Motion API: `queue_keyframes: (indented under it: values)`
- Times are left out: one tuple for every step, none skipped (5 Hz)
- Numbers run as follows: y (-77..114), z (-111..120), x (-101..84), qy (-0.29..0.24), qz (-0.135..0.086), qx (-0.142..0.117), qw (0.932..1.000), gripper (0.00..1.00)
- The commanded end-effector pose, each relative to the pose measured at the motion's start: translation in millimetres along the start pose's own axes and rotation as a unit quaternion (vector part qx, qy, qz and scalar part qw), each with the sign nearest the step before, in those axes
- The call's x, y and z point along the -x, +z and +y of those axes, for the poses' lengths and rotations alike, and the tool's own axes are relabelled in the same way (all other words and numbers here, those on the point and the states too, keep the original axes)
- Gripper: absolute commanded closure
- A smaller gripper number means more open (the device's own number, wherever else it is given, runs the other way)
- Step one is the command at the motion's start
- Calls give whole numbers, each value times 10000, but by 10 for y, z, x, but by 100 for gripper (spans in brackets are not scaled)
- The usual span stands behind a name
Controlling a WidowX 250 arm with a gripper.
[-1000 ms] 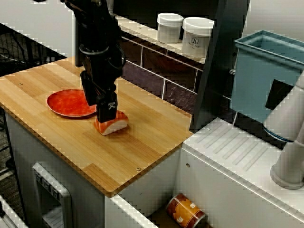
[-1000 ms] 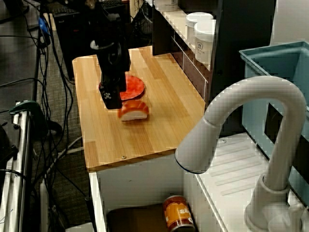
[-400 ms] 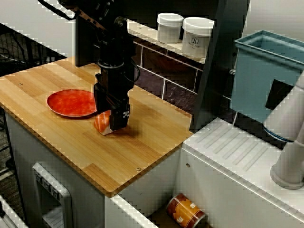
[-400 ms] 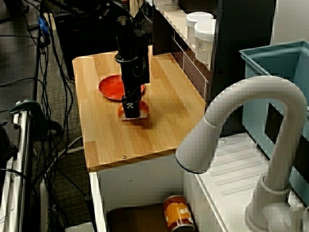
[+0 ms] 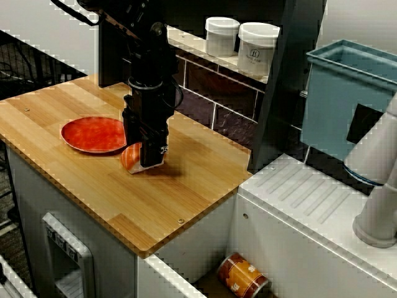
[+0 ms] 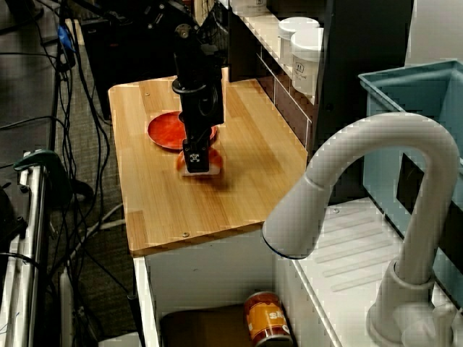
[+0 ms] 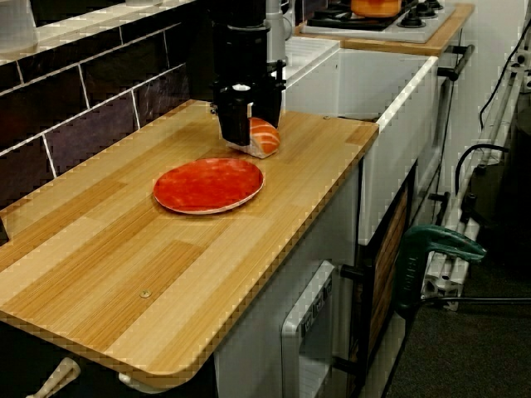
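**Orange and red on pale wood**

The sushi piece (image 7: pixel 264 137) is orange with pale stripes over white. The plate (image 7: pixel 209 185) is mottled red. The gripper (image 6: pixel 196 163) is black. The counter (image 7: pixel 124 274) shows light, streaky grain; the tiles (image 7: pixel 104 124) are dark, white-grouted.

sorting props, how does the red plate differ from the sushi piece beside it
The plate is flat, round and wide; the sushi piece is a small, thick block. The plate is red all over; the sushi piece is orange over white. The plate lies free; the gripper stands over the sushi piece. Both rest on the counter.
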State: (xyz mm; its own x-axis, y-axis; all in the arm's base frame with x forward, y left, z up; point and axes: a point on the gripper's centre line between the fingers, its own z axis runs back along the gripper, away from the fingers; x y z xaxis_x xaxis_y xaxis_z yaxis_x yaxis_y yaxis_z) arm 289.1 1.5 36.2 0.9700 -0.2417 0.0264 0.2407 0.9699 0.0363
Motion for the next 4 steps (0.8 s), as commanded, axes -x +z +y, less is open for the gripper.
queue_keyframes:
  values:
    - [164, -6, 7, 62, -137, -72, 9999, 100]
    - [445, 156, 84, 243, -92, -167, 9995, 100]
    - [656, 465, 204, 642, 42, -111, 9979, 100]
    - [789, 681, 362, 1029, -77, -225, 9944, 100]
